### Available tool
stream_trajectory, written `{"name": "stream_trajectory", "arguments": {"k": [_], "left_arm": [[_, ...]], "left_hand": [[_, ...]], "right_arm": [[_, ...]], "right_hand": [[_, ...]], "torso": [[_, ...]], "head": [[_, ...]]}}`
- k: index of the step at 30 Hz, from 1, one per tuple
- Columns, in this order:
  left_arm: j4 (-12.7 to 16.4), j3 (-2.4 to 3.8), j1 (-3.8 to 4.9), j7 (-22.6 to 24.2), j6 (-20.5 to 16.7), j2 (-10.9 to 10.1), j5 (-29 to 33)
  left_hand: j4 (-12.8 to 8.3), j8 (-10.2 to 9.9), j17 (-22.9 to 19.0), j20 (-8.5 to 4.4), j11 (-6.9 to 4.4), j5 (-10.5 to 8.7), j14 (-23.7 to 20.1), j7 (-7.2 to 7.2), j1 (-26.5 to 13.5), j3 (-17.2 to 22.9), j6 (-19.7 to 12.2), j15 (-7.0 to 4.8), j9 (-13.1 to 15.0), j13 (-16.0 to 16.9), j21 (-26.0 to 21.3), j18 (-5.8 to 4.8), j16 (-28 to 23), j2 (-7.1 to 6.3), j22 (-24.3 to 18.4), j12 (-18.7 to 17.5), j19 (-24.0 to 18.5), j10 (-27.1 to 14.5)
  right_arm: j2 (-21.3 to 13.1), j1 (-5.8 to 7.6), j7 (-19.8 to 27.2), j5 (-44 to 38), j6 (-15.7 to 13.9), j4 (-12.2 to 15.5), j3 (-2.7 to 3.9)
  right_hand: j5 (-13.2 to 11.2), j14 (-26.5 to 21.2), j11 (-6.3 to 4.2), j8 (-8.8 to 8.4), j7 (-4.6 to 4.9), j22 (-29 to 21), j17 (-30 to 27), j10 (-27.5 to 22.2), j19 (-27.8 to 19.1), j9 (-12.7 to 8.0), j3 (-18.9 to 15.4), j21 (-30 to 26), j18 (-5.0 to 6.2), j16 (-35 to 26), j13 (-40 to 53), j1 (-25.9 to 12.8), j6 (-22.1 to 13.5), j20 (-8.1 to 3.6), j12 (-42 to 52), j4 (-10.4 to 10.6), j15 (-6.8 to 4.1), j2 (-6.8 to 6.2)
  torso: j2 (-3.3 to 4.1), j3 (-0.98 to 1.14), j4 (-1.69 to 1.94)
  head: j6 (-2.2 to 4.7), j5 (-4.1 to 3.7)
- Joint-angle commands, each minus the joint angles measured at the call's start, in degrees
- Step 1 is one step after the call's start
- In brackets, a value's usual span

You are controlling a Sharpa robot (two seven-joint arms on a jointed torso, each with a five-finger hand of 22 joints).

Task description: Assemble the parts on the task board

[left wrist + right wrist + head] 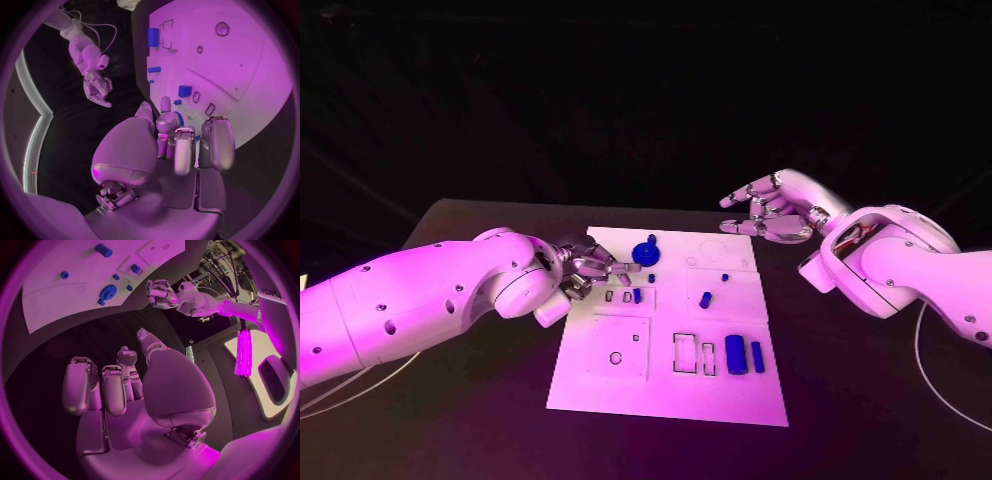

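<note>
Your left robot hand [593,268] moves near the blue gear [646,251], grasp unclear; right robot hand [769,210] hovers released. Next, grasp a part carefully.

No text, label or number can be read on the task board [668,390], its parts or either hand. In the right wrist view, some pale lettering stands on a white surface at the rim of the circle, too cut off and bent to read.

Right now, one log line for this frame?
left hand: over board left edge, holds nothing | right hand: open, off board | gear: on board
</note>
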Motion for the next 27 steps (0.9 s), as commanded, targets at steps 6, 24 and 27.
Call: {"name": "stream_trajectory", "arguments": {"k": [6,24,27], "left_arm": [[-3.3,0.03,1.29,-13.1,8.7,4.5,-15.6],[-8.1,0.06,2.17,-15.2,14.7,9.9,-19.7],[-8.4,0.06,2.25,-15.3,15.8,10.3,-20.6]], "left_hand": [[0.9,6.3,15.1,-0.46,-0.79,-2.68,6.1,-0.79,-5.1,-4.7,-3.1,-0.49,6.8,1.8,2.3,-1.26,0.1,1.32,3.9,1.7,1.6,-0.1],[0.9,10.8,15.1,-0.77,-1.11,-2.69,6.1,-1.22,-4.9,-7.7,-5.8,-0.79,12.5,2.9,3.4,-1.63,0.1,2.49,6.0,2.8,2.2,0.2],[0.9,10.9,15.1,-0.77,-1.11,-2.68,6.1,-1.22,-4.8,-7.7,-5.9,-0.79,12.6,2.9,3.4,-1.64,0.1,2.55,6.1,2.8,2.2,0.1]], "right_arm": [[-0.1,0.21,0.4,2.4,1.7,-0.9,0.0],[0.6,0.23,-1.2,1.6,2.7,-2.0,-0.02],[0.7,0.23,-1.4,1.6,2.8,-2.1,-0.03]], "right_hand": [[0.6,3.7,-0.09,0.3,-0.15,-0.1,4.5,0.3,-0.2,0.0,0.3,-0.2,-0.17,-0.3,0.0,0.0,0.3,0.06,0.2,0.0,0.2,0.43],[0.8,3.6,-0.11,0.37,-0.17,-0.4,4.2,0.2,-0.3,0.0,0.2,-0.4,-0.12,-0.5,-0.2,0.0,0.3,0.05,0.1,0.1,0.19,0.4],[0.8,3.6,-0.11,0.37,-0.17,-0.4,4.2,0.2,-0.3,0.0,0.2,-0.4,-0.12,-0.5,-0.2,0.0,0.3,0.05,0.1,0.1,0.19,0.4]], "torso": [[-0.18,0.53,-0.53],[-0.1,0.39,-0.42],[-0.13,0.36,-0.47]], "head": [[-0.35,0.11],[-1.08,0.38],[-1.26,0.48]]}}
